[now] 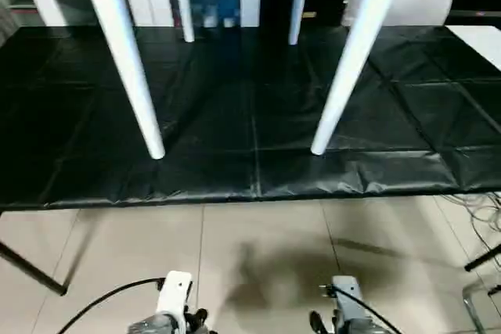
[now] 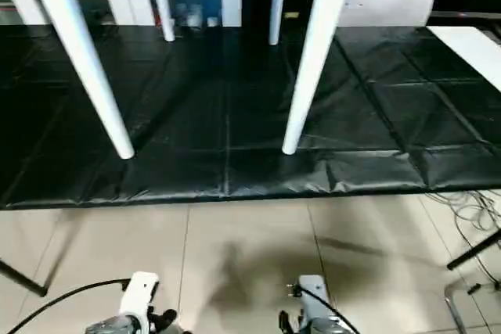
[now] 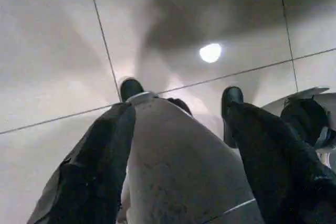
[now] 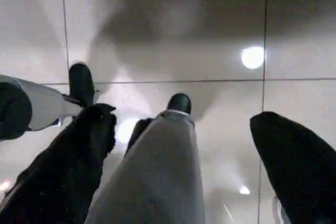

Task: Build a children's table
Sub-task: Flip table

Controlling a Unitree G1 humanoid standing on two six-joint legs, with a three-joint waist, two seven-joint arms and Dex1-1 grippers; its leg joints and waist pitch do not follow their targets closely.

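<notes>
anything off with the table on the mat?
Nothing stands out. The table stands upright, all four legs on the black mat, none visibly askew or loose. The top is out of frame.

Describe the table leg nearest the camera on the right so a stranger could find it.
Start at the wide black creased sheet covering the worktable. Four long white tapered round plastic legs stand on it. The one wanted is in the front pair, on the right, slanting down leftward to its tip near the sheet's front edge.
</notes>
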